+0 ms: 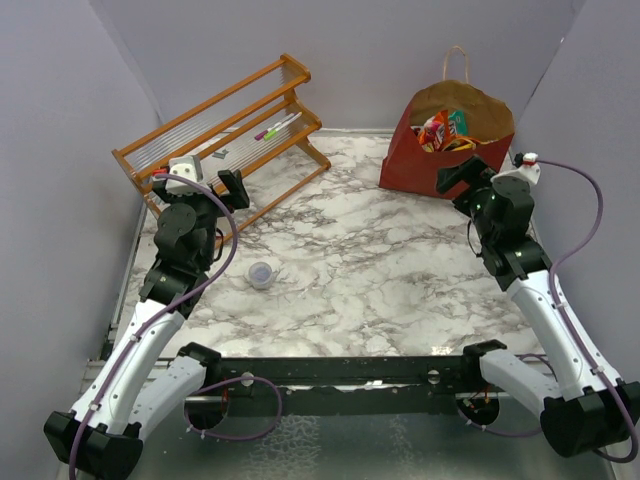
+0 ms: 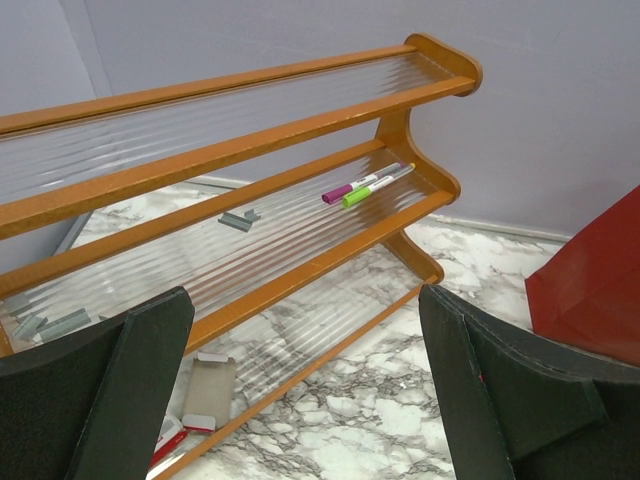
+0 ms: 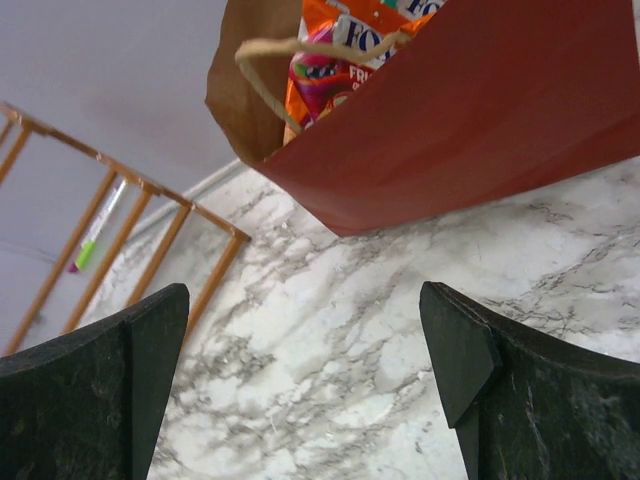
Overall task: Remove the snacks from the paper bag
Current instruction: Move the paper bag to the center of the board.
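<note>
The dark red paper bag (image 1: 412, 160) stands at the table's back right, its mouth open and its twisted handle up. Several snack packets (image 1: 444, 130) in red, orange and yellow sit inside it. In the right wrist view the bag (image 3: 480, 110) fills the top, with an orange packet (image 3: 330, 70) and a handle at its mouth. My right gripper (image 1: 456, 177) is open and empty, just in front of the bag. My left gripper (image 1: 232, 186) is open and empty, beside the wooden rack. The bag's corner shows in the left wrist view (image 2: 595, 290).
A slatted wooden rack (image 1: 215, 135) stands at the back left with coloured markers (image 1: 277, 126) on its shelf; they also show in the left wrist view (image 2: 365, 186). A small clear round cup (image 1: 262, 274) sits on the marble table (image 1: 370, 270). Grey walls enclose the table.
</note>
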Motion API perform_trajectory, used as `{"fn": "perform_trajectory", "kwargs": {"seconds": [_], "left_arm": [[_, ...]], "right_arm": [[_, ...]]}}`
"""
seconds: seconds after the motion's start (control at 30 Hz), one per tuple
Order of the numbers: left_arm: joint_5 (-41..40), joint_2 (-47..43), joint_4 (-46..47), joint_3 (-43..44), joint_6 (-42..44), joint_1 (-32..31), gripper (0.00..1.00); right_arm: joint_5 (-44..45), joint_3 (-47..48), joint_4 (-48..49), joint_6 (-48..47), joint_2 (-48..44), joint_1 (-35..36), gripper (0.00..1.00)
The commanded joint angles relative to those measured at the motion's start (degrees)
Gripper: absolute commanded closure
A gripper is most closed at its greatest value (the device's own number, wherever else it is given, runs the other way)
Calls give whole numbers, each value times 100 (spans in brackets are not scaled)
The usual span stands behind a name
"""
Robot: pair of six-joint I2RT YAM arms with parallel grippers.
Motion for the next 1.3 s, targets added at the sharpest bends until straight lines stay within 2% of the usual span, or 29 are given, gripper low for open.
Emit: {"fn": "perform_trajectory", "kwargs": {"seconds": [0.0,0.2,0.37,0.67,0.9,1.03,1.17,1.27], "left_arm": [[149,-78,315,-36,-129,44,1],[163,-183,381,-66,-145,11,1],[140,-224,400,-74,-138,2,1],[49,-251,407,-83,-100,-57,1],[10,-242,397,-92,-75,-111,1],[0,-212,407,-87,-85,-131,1],[-3,-161,415,-106,-76,-129,1],[-23,-116,419,-119,-73,-129,1]], "right_arm": [[794,508,67,1036,259,-55,1],[1238,1249,190,1569,921,-63,0],[1369,1729,263,2056,1509,-65,10],[1746,1947,655,2670,2059,-65,21],[1488,2086,777,2856,2397,-74,27],[1575,1880,821,3241,2377,-78,36],[1772,1728,964,3317,2412,-74,53],[1785,1736,924,3230,2435,-82,72]]}}
